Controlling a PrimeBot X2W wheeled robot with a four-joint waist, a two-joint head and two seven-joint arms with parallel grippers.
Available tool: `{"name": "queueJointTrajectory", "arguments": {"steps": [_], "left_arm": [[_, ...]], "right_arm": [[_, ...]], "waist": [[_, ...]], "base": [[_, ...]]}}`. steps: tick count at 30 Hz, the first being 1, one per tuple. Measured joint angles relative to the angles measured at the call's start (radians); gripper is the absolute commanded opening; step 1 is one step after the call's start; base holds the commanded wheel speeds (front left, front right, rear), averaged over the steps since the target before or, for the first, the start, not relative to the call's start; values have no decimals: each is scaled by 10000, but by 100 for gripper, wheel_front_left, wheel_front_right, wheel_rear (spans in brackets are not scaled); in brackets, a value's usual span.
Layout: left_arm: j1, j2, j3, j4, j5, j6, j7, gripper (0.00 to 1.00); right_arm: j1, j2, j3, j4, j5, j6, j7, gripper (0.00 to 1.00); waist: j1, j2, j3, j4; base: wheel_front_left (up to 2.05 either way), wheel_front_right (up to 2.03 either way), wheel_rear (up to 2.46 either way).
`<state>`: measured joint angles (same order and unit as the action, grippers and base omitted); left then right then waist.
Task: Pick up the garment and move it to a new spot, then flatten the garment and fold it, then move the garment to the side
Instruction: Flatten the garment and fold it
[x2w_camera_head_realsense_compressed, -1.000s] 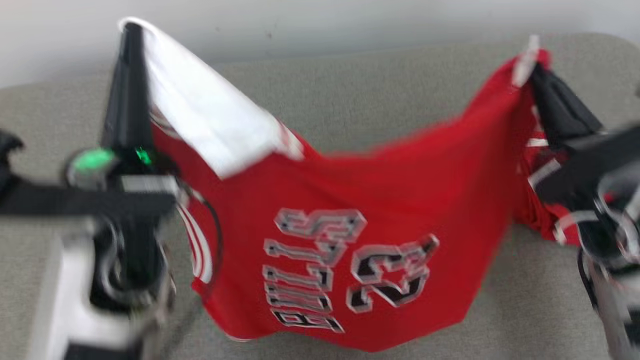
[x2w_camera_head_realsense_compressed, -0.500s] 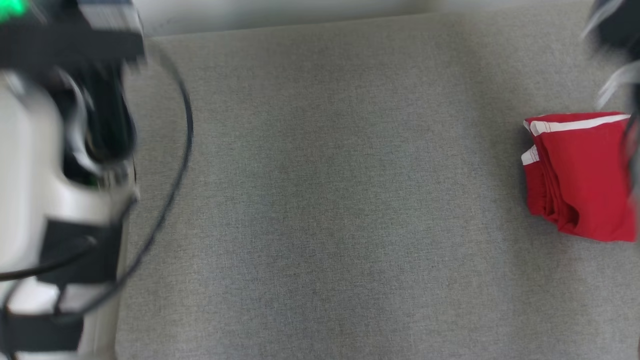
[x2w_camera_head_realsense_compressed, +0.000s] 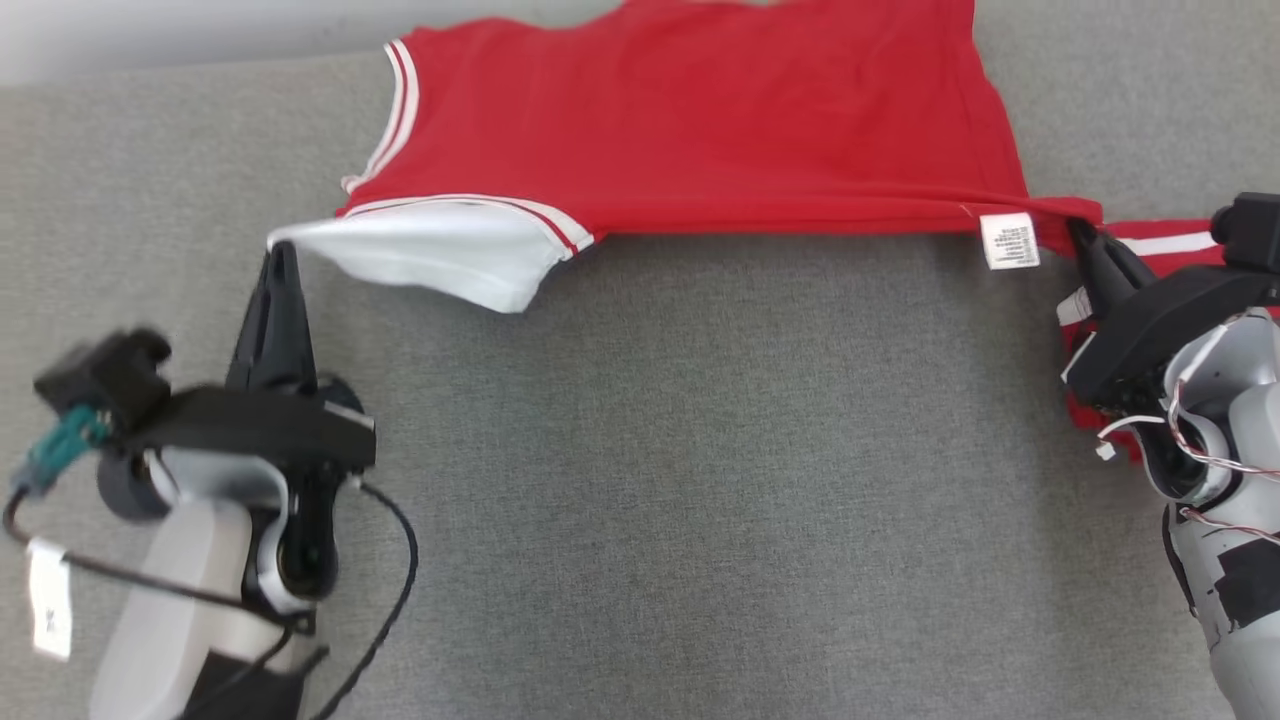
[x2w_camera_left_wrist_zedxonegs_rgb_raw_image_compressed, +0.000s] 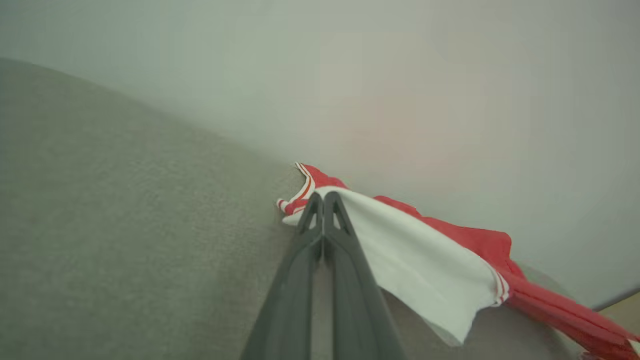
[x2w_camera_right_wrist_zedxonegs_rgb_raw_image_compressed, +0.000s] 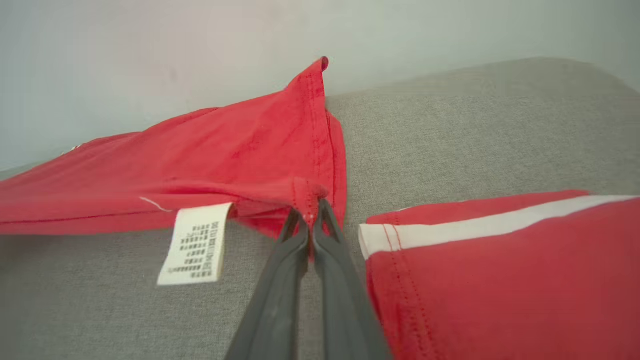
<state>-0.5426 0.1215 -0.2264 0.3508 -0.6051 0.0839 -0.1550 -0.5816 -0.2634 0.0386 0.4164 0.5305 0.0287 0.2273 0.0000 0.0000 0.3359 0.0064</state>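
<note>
Grey woven-fabric tabletop (x2w_camera_head_realsense_compressed: 700, 480). A red sleeveless jersey with white trim (x2w_camera_head_realsense_compressed: 700, 120) is spread along its 12 o'clock edge. A folded red cloth with white stripe (x2w_camera_right_wrist_zedxonegs_rgb_raw_image_compressed: 500, 280) lies flat at 3 o'clock, just beside the jersey's corner.

Gripper (x2w_camera_right_wrist_zedxonegs_rgb_raw_image_compressed: 311, 209) pinches the hem corner of a red jersey (x2w_camera_right_wrist_zedxonegs_rgb_raw_image_compressed: 225, 150). A white tag (x2w_camera_right_wrist_zedxonegs_rgb_raw_image_compressed: 196, 243) hangs beside it. Folded red cloth (x2w_camera_right_wrist_zedxonegs_rgb_raw_image_compressed: 500, 280) lies nearby.

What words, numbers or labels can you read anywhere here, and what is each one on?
No text here can be read.
On the white care label sewn to the red garment: rows of dark print, too small to read.
On the white tag hanging from the left arm's cable: blurred, nothing legible.
</note>
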Motion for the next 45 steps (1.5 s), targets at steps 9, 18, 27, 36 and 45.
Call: {"name": "queueJointTrajectory", "arguments": {"steps": [9, 18, 27, 36, 45], "left_arm": [[1991, -190, 339, -859, -807, -4, -38, 0], [3785, -153, 606, -1902, -1062, 73, -27, 0], [4793, 12, 698, -2757, -1262, 184, 412, 0], [5833, 140, 598, -3354, -1547, 238, 1106, 0], [6422, 151, 780, -3743, -1613, 313, 1549, 0]], "right_arm": [[1142, -121, -119, 211, 79, 171, -178, 0], [2889, -13, -257, -702, 280, 153, -341, 0], [4689, 65, -100, -2293, 280, -36, 35, 0], [6742, -63, 123, -3800, 127, -581, 1037, 0], [7884, -293, -142, -4922, 104, -1009, 1862, 0]], "waist": [[-2, 0, -682, 319], [-2, 0, -1319, 902], [-2, 0, -1774, 1187], [-2, -1, -1924, 1085], [-1, 0, -1977, 937]], "base": [[0, 0, 0], [0, 0, 0], [0, 0, 0], [0, 0, 0], [0, 0, 0]]}}
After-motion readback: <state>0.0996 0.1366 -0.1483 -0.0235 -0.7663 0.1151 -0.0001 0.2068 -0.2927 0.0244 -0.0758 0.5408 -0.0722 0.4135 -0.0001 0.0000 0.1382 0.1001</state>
